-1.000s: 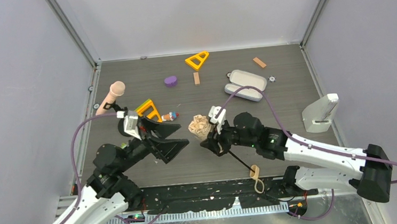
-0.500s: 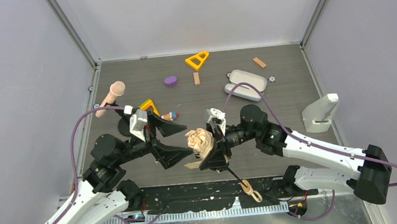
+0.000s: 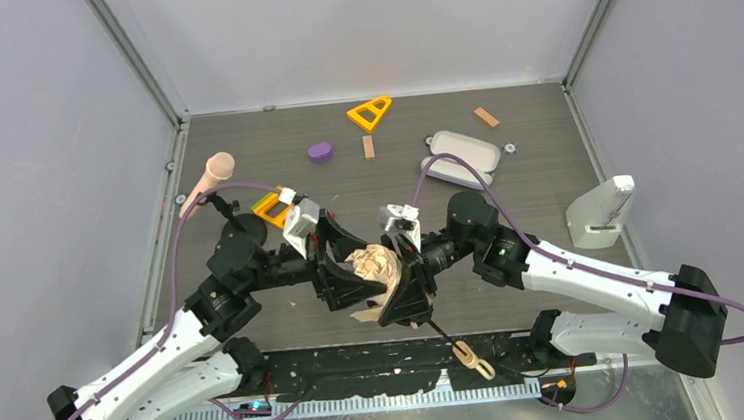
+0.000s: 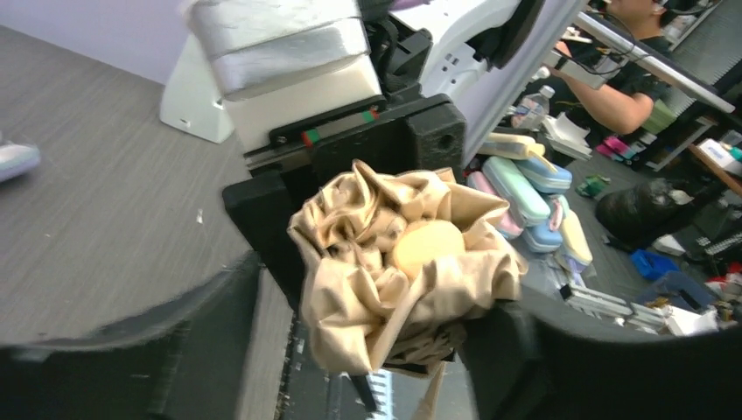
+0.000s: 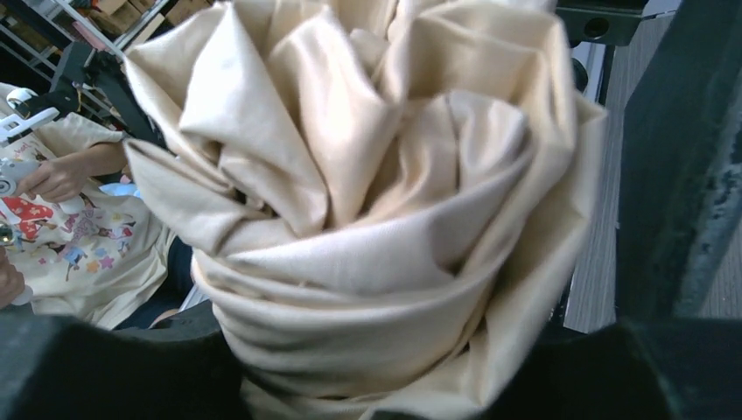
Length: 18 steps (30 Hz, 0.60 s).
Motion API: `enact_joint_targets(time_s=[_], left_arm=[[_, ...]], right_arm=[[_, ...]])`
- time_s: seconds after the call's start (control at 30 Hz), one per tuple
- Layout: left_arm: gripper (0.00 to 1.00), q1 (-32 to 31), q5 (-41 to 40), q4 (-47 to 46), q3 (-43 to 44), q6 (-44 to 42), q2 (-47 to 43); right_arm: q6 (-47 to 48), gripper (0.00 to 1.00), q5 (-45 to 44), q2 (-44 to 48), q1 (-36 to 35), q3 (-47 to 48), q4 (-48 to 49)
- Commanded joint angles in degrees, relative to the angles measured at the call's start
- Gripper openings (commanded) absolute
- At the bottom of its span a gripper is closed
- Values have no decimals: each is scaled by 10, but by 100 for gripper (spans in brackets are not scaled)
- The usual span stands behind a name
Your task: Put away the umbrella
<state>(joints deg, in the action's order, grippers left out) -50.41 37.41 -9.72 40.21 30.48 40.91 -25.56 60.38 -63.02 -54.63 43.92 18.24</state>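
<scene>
The umbrella's (image 3: 374, 265) crumpled beige canopy is held up above the table's near edge. Its thin black shaft runs down to the tan handle with a loop (image 3: 472, 356). My right gripper (image 3: 402, 293) is shut on the canopy bundle, which fills the right wrist view (image 5: 367, 201). My left gripper (image 3: 361, 274) is open, its jaws on either side of the canopy (image 4: 394, 262). In the left wrist view its right finger (image 4: 525, 350) touches the fabric and its left finger (image 4: 175, 341) stands apart.
A pink-headed microphone (image 3: 216, 170) stands at the left. An orange-yellow triangle (image 3: 272, 206) lies behind my left arm. At the back lie a lavender-grey case (image 3: 459, 158), a yellow triangle (image 3: 368, 113), a purple piece (image 3: 319, 152) and two wooden blocks (image 3: 368, 147). A white stand (image 3: 601, 214) is at the right.
My left arm has swung right, and its open jaws have come around the canopy. My right gripper has carried the umbrella toward the near edge and tilted it, so the handle hangs lower.
</scene>
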Motion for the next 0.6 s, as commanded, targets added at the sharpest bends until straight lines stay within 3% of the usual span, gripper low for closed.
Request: enact_joint_targets(time_s=[0.0,0.07,0.13,0.37,0.57], left_arm=[[55,-17,35,-108,-2,28,18],[25,-23,37,-120,-8,38,25],[3,-29,31,-129,-15,40,25],[0,-44,-23,-146,-51,38,-4],[0,-63,-92,-145,-75,37,-29]], right_arm=[[3,6,5,-3,-2,37,17],[20,6,-7,-2,-2,42,-13],[36,6,-24,1,-1,45,-43],[42,7,-153,27,-2,25,-79],[43,24,-326,52,-3,4,-100]])
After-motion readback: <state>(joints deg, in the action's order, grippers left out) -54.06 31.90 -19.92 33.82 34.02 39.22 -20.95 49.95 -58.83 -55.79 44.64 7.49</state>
